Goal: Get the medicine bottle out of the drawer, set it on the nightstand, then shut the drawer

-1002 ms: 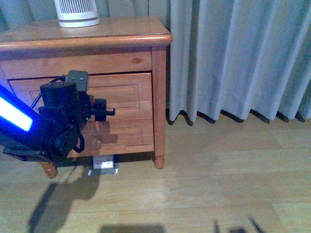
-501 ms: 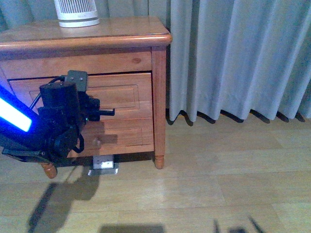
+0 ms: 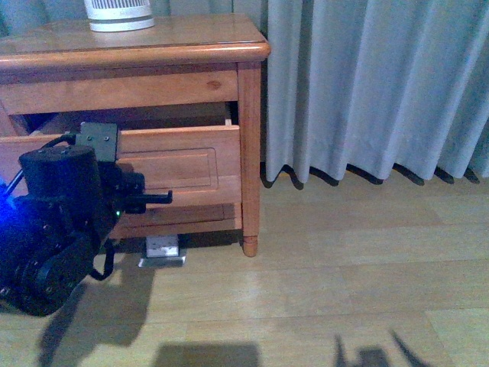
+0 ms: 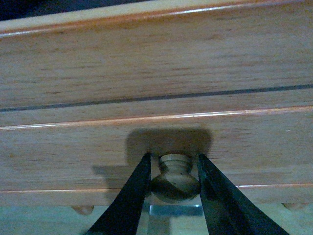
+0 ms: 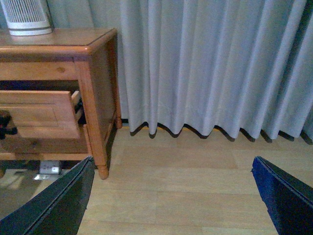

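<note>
**Drawer-opening step: the left tool (image 4: 173, 161) pinches the knob (image 4: 174, 182), and the medicine bottle is not in sight.**

Black tapered fingers (image 4: 132, 196) clamp the round, turned wooden knob of the drawer (image 3: 183, 157), which stands partly out of the nightstand (image 3: 153, 52) with a dark gap above its recessed panel. The bottle is presumably inside, hidden. The next move likely calls for a straight pull nearward until the inside shows, then a reach in. The right tool (image 5: 172, 166) hangs spread wide, empty, well to the right over the pale plank floor (image 3: 344, 252). The wood is glossy orange-brown with rounded edges.

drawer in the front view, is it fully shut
No, the drawer sticks out from the nightstand, with a dark gap open above its front panel.
</note>
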You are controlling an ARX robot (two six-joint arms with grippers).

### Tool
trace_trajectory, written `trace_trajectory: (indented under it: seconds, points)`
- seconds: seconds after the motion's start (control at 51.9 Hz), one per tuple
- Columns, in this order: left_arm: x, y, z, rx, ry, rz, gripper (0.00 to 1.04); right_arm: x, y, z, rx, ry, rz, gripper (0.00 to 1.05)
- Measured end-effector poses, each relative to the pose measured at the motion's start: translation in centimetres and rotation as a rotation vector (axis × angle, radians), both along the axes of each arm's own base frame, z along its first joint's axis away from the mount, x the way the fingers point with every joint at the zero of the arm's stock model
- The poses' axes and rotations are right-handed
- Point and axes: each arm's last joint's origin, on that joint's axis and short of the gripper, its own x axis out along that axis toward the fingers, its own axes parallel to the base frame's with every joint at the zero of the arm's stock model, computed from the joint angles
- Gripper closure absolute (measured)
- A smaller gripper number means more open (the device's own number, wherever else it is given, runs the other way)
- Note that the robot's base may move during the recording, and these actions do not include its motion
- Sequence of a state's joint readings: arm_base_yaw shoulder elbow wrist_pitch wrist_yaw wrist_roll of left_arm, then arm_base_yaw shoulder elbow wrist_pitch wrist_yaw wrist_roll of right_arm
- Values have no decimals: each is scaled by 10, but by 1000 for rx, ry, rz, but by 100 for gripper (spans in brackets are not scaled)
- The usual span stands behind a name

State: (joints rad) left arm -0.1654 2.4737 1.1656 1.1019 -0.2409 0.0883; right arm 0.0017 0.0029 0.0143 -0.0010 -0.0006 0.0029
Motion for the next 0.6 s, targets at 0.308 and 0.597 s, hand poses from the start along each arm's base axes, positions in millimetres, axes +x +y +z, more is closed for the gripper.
trace_trajectory:
  seconds: [0.308,0.597]
  points:
    - [-84,-5,9,26,125,4,80,0,0,0,0,0,0,7]
    - [-140,-5,21,44,226,-13,80,0,0,0,0,0,0,7]
